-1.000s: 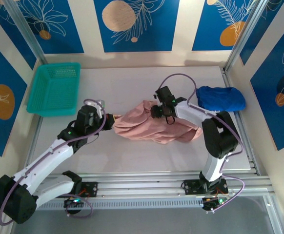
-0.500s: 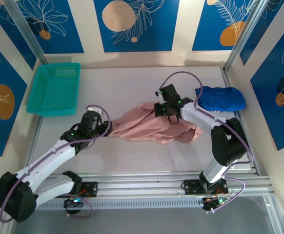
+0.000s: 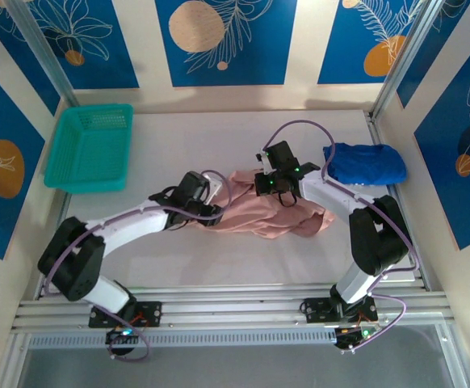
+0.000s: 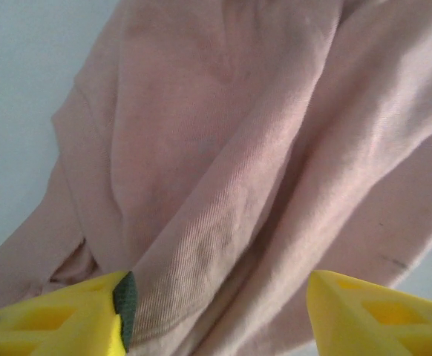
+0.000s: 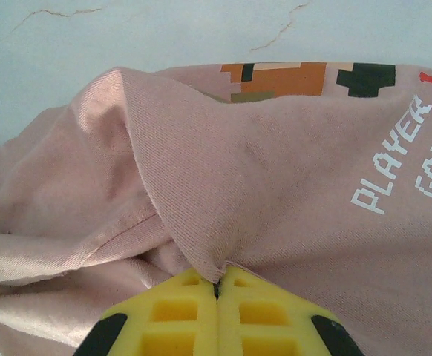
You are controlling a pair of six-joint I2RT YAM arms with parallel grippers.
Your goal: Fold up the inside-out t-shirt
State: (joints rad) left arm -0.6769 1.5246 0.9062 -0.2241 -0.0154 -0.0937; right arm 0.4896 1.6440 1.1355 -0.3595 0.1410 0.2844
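right gripper (image 5: pixel 217 286) pinches a fold of the pink t-shirt (image 3: pixel 255 217); left gripper (image 4: pixel 220 283) gapes wide over it.

Left gripper (image 4: pixel 217 291) jaws stand apart, yellow fingers (image 4: pixel 60 322) nearest the camera. Wrinkled salmon-pink t-shirt (image 4: pixel 223 148) lies between and beyond them, not pinched. Pale table (image 4: pixel 15 89) bare on the cloth's left.

top: fixed high up at the near side, looking down on the whole tabletop (image 3: pixel 219 137), far off | left wrist: very near, looking down at the pink t-shirt (image 4: pixel 216 148) | right wrist: very near too, looking along the cloth | shared: same pink t-shirt in all three
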